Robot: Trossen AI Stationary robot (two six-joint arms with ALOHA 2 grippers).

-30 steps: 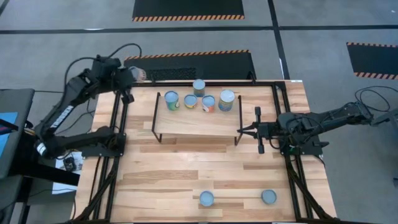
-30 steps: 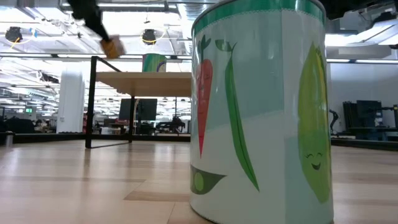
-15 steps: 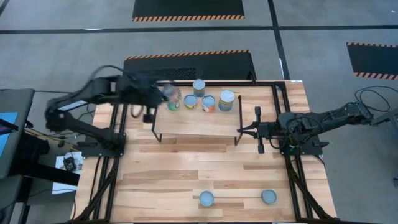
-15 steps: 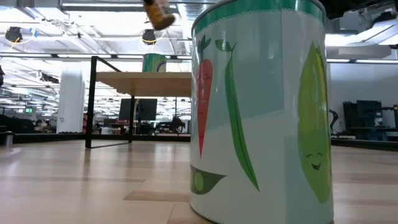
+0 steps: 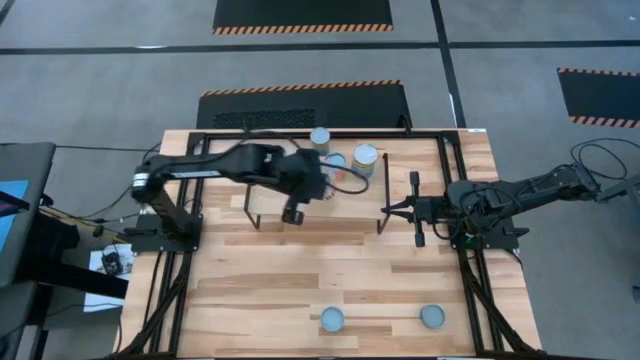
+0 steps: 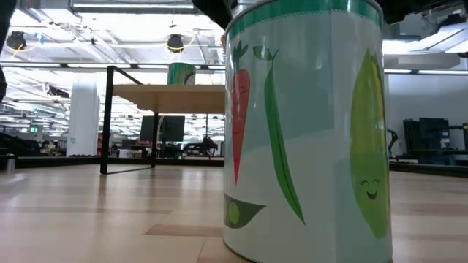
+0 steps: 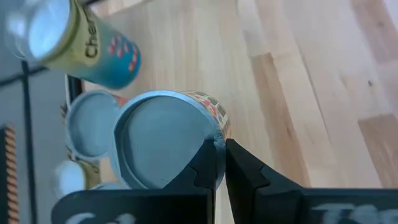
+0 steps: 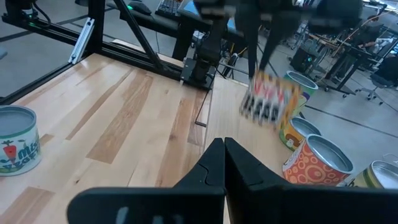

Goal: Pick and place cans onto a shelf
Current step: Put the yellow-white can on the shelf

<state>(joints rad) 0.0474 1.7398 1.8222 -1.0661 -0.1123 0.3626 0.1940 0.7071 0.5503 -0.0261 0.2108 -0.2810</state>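
The left arm's jaws are pinched shut on the rim of a can (image 7: pixel 155 140), hung over the shelf (image 5: pixel 340 203) beside other cans (image 5: pixel 365 158). It looks light, stiff and slick, so that rim pinch may swing. The right arm's jaws are shut and empty.

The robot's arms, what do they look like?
Both are dark, nearly black, built from slim jointed segments with black cables looping off them. The left gripper and right gripper each end in two thin, dark, pointed fingers on a flat black bar.
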